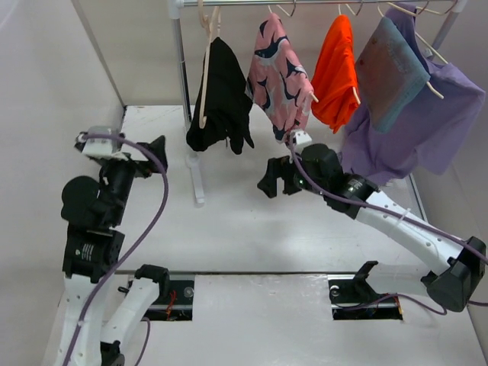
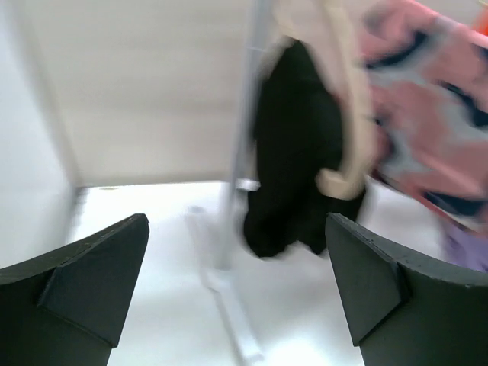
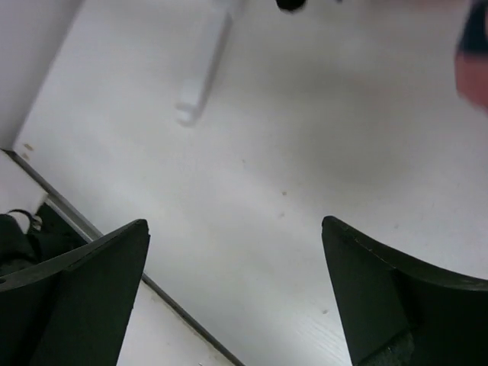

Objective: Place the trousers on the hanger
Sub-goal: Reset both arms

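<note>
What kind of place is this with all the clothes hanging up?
Probably a robot lab set up like a closet: a clothes rail holds black trousers and a pink patterned garment above a white table, where two robot arms are bolted.

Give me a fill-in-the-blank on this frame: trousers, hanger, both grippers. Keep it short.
1. The trousers draped on the hanger are ____ in colour.
2. The patterned garment hanging next to them is mostly ____.
3. The left gripper and the right gripper both have their fingers ____.
4. Each gripper holds ____.
Missing words: black; pink; open; nothing.
</note>
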`<action>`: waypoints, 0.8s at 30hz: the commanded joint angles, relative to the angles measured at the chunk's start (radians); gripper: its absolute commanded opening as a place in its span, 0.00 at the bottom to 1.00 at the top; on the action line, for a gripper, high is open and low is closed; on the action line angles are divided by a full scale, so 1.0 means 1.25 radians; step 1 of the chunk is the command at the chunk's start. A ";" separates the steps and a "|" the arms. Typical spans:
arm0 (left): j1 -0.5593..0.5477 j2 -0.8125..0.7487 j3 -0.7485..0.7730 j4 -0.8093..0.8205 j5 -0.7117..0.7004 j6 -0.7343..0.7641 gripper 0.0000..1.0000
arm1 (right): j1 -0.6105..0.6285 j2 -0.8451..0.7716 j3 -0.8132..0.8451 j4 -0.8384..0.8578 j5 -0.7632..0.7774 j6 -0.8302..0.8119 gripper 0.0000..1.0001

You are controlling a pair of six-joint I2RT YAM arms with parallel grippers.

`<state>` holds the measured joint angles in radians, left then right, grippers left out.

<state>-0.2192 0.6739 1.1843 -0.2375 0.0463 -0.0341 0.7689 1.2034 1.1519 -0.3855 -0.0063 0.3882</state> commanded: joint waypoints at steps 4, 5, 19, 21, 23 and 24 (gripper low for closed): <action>0.087 -0.046 -0.197 -0.010 -0.393 0.071 1.00 | 0.001 -0.044 -0.173 0.024 0.081 0.156 0.99; 0.087 -0.046 -0.279 0.005 -0.405 0.120 1.00 | -0.018 -0.044 -0.208 0.024 0.081 0.170 0.99; 0.134 0.034 -0.488 0.094 -0.364 0.154 1.00 | -0.338 -0.220 -0.362 -0.057 0.208 0.249 0.99; 0.142 0.041 -0.488 0.094 -0.345 0.162 1.00 | -0.345 -0.220 -0.362 -0.065 0.208 0.234 0.99; 0.150 0.041 -0.488 0.094 -0.337 0.170 1.00 | -0.345 -0.229 -0.353 -0.065 0.199 0.221 0.99; 0.157 0.041 -0.496 0.094 -0.337 0.170 1.00 | -0.345 -0.237 -0.353 -0.065 0.199 0.211 0.99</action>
<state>-0.0395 0.7280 0.5694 -0.1661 -0.3985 0.1566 0.3416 0.9333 0.7021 -0.4721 0.2382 0.6838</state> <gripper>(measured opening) 0.996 0.992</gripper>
